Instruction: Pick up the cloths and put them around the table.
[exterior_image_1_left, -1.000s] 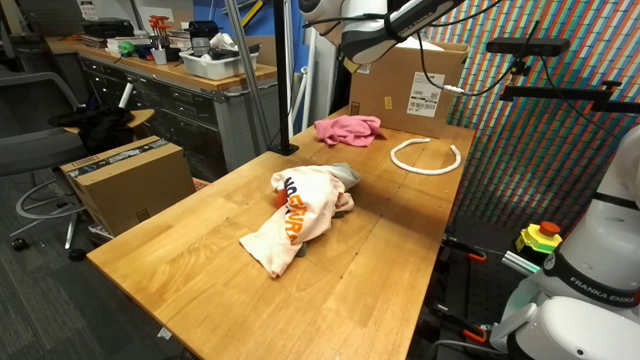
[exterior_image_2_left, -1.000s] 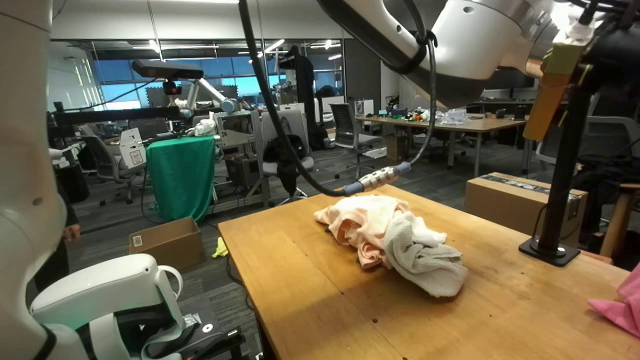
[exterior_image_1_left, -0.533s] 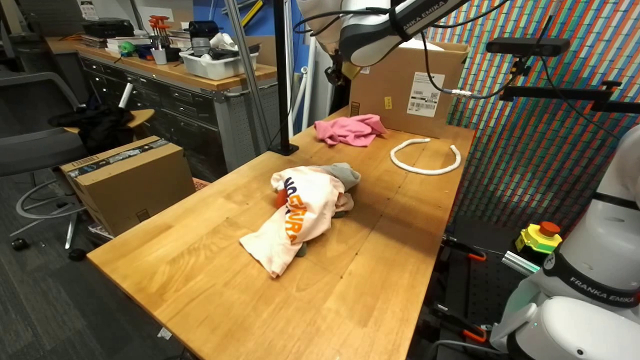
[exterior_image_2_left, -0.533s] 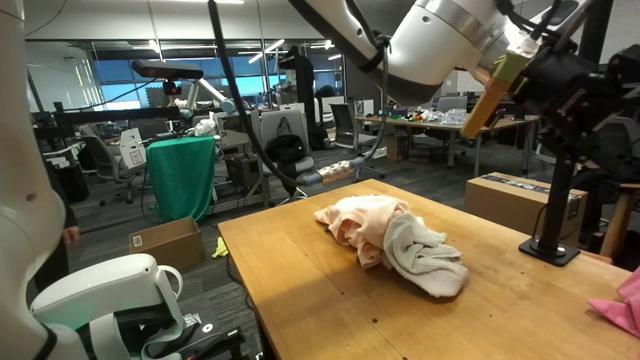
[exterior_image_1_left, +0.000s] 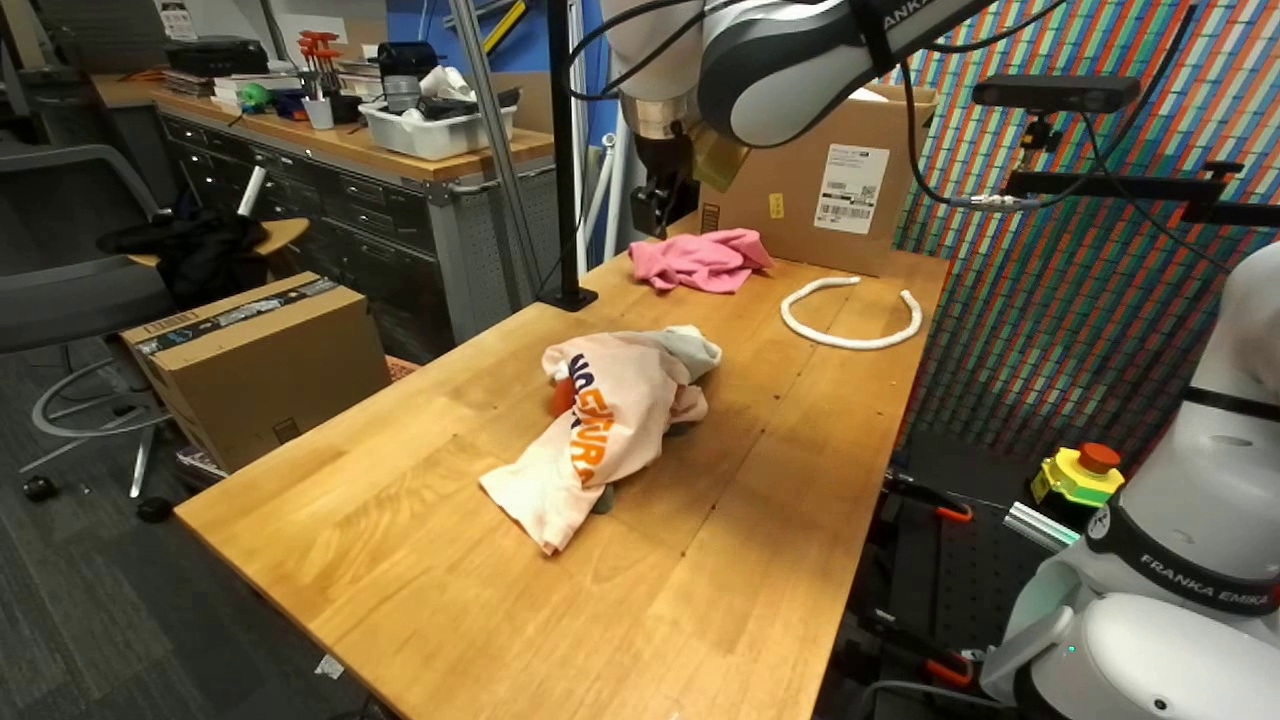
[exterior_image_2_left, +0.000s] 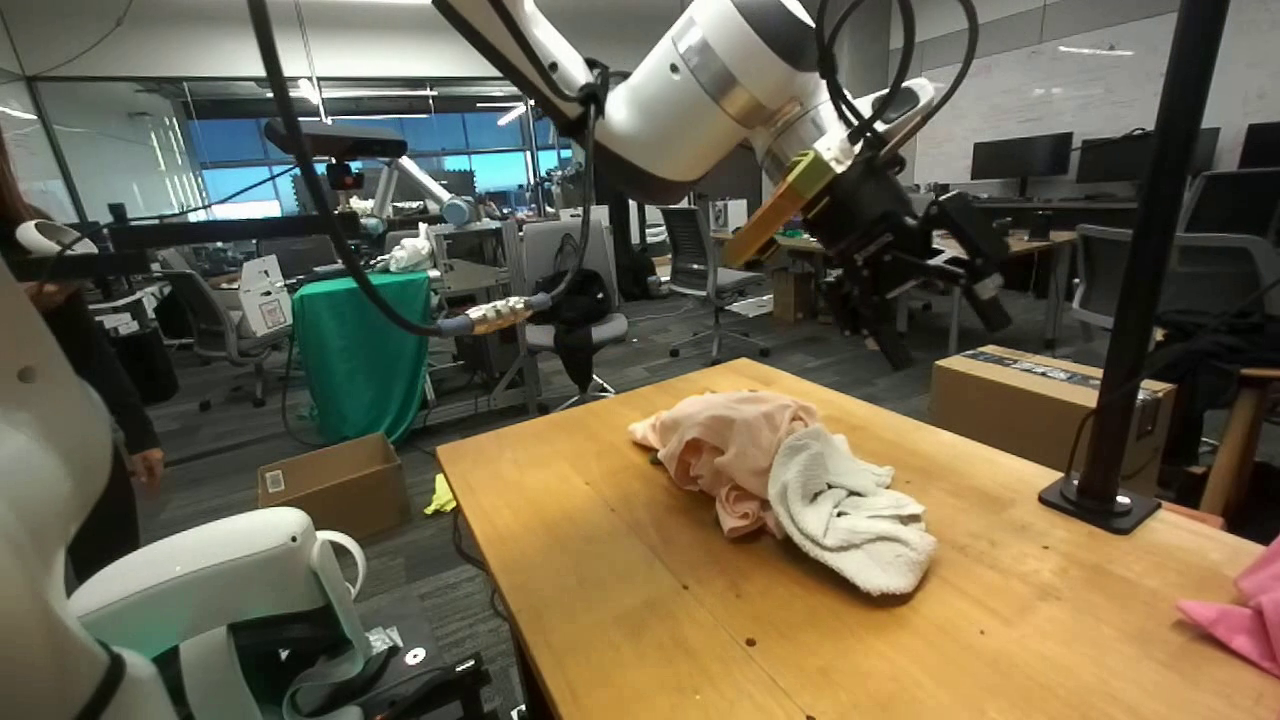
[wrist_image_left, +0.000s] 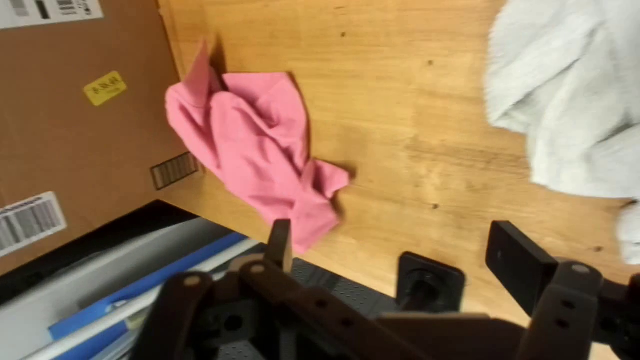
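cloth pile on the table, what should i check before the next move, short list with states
1. Pincer open, nothing held: ok.
2. Pincer down at the cloth pile: not ok, it hangs above, apart from it.
3. White cloth separate from cream cloth: not ok, they touch.
4. Red cloth exposed for a grasp: not ok, only a small part shows.
5. Pink cloth apart from the pile: ok, table shows between.
6. Enough room between pincer and black pole: cannot tell.

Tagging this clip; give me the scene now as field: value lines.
jaws: open, empty
pink cloth: crumpled, apart from the others, beside the cardboard box
cream printed cloth: bunched together with the white cloth
red cloth, dark green cloth: only bits showing from under the cream one
white cord ring: on the table, ends apart
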